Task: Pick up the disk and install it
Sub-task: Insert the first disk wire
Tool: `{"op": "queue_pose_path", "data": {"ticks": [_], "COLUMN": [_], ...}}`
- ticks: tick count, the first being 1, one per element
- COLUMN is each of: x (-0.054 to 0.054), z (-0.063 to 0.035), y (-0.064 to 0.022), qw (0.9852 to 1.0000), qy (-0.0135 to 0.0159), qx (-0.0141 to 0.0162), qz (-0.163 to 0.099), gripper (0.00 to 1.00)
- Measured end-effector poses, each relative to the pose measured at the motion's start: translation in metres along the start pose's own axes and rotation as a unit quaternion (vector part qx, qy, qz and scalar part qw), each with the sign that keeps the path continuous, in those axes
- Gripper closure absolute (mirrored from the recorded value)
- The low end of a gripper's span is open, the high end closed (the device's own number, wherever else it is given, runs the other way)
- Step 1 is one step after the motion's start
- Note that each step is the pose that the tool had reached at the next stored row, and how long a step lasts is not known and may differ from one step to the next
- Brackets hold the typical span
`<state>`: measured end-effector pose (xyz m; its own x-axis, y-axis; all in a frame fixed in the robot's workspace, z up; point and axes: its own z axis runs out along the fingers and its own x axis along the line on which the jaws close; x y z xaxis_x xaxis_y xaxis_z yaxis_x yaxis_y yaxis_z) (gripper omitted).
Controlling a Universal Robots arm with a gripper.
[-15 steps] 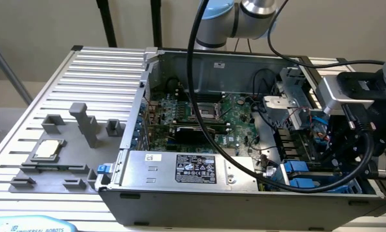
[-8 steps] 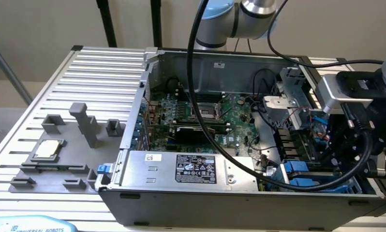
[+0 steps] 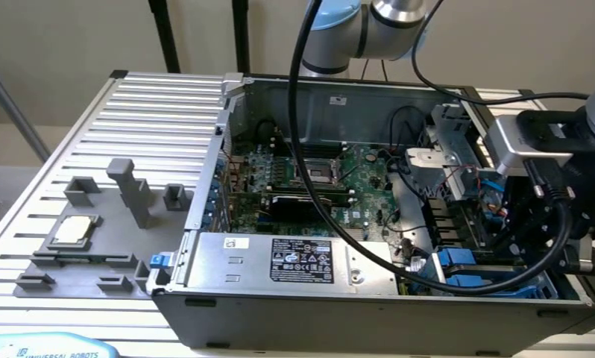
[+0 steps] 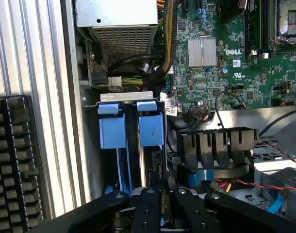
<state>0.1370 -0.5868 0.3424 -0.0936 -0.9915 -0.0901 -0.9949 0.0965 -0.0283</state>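
The gripper [image 4: 160,213] hangs low inside the open computer case [image 3: 208,298], at the drive bay corner beside the green motherboard [image 4: 225,58]. Its black fingers [image 4: 148,208] stand close together around a thin edge that runs up toward the blue frames; whether they actually clamp it cannot be told. The disk [image 4: 150,128] sits upright in the bay, next to a second blue carrier [image 4: 112,128], just beside the power supply [image 3: 297,261].
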Motion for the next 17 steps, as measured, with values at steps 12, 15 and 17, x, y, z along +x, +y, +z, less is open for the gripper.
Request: {"op": "queue_pose_path", "data": {"ticks": [12,15,17], "x": [0.0001,-0.0002,-0.0004], "z": [0.0049,0.0059,0.0065], "y": [-0.0001,-0.0009,-0.0014], "qw": [1.0000,1.0000,1.0000], "qy": [0.0005,0.0005,0.0005], "qx": [0.0005,0.0005,0.0006], "qz": [0.000,0.000,0.000], "gripper": [0.84,0.84,0.84]}}
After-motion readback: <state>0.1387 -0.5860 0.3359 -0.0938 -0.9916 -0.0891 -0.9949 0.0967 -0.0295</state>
